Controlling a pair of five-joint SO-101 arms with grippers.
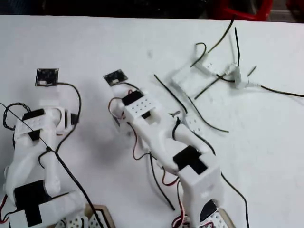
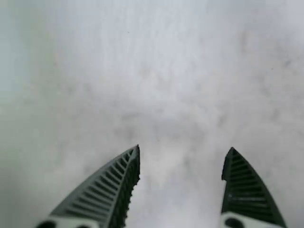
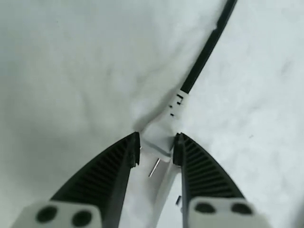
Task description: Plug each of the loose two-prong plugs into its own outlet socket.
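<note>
Our right tool (image 3: 156, 142) clamps a white plug (image 3: 164, 124) by its end; we fear it twists, skewing the prongs (image 3: 154, 167). Left tool (image 2: 183, 153) gapes empty.

- We identify this place as a robotics lab bench or a workshop.
- The left arm (image 1: 31, 156) and the right arm (image 1: 166, 142), both in white plastic, stand side by side with red and black wiring exposed.
- Two bare circuit boards (image 1: 47, 76) are mounted on the arms above the white-covered table (image 1: 95, 42).
- A socket block (image 1: 190, 80) and black cords (image 1: 169, 93) lie loose on the tabletop.
- We see red furniture (image 1: 240, 8) beyond the table's far edge.
</note>
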